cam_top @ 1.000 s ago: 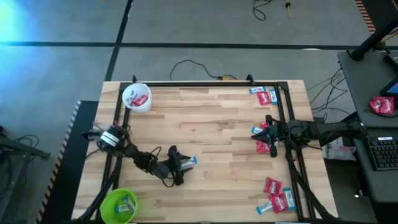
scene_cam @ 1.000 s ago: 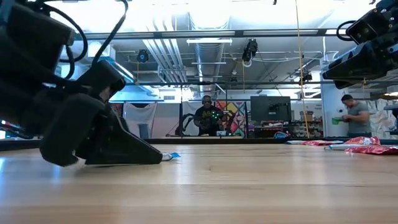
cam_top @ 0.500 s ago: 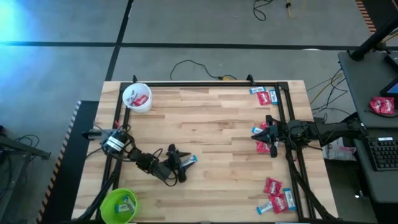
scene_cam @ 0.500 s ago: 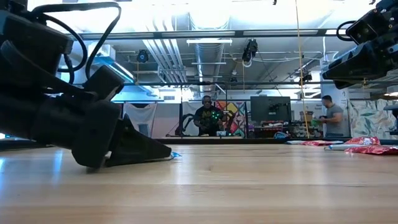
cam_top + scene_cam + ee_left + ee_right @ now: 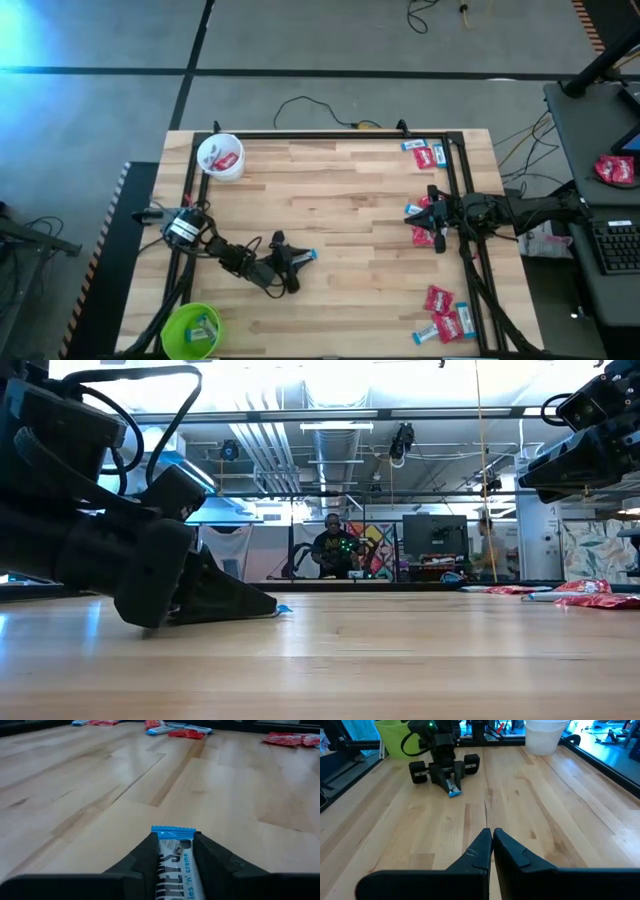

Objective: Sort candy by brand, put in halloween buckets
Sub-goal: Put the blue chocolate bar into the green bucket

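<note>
Round open-top pails: I count two, one white plastic (image 5: 220, 157) and one lime green plastic (image 5: 191, 329).
Dark two-finger grippers: two, left (image 5: 296, 260) and right (image 5: 424, 214).
Flat wrapped candies on the wood: roughly a dozen, though the clusters overlap.

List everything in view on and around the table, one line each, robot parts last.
Blue and white candy bar: one, between the left claw's fingers, low on the table's left half.
White bucket: one, far-left corner, red candy inside.
Green bucket: one, lime, near-left corner, blue and white candy inside.
Loose candy: several pieces, red and blue-white, in clusters along the table's right edge.
Table: one, light wood planks.
Cable: one, dark, on the floor behind the table.
Left claw: closing around the candy bar.
Right claw: shut, empty, over the right edge.
</note>
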Controlling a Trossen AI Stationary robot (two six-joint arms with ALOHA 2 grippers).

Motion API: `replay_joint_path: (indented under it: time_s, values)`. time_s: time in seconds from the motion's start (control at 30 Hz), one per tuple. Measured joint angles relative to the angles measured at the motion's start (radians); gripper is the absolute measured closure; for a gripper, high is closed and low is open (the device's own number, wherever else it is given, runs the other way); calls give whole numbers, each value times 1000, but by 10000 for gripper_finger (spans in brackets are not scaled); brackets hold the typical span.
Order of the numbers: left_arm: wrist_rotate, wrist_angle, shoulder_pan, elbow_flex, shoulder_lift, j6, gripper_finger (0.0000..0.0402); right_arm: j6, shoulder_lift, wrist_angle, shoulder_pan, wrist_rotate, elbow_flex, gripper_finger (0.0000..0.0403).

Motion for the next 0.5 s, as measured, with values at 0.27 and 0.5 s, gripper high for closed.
replay_joint_path:
  time_s: [0.27, 0.5]
  values:
    - [138, -121, -5, -67, -216, 91, 308, 0, 0, 0, 0, 0, 0, 394]
    - [369, -364, -12, -121, -566, 121, 308, 0, 0, 0, 0, 0, 0, 394]
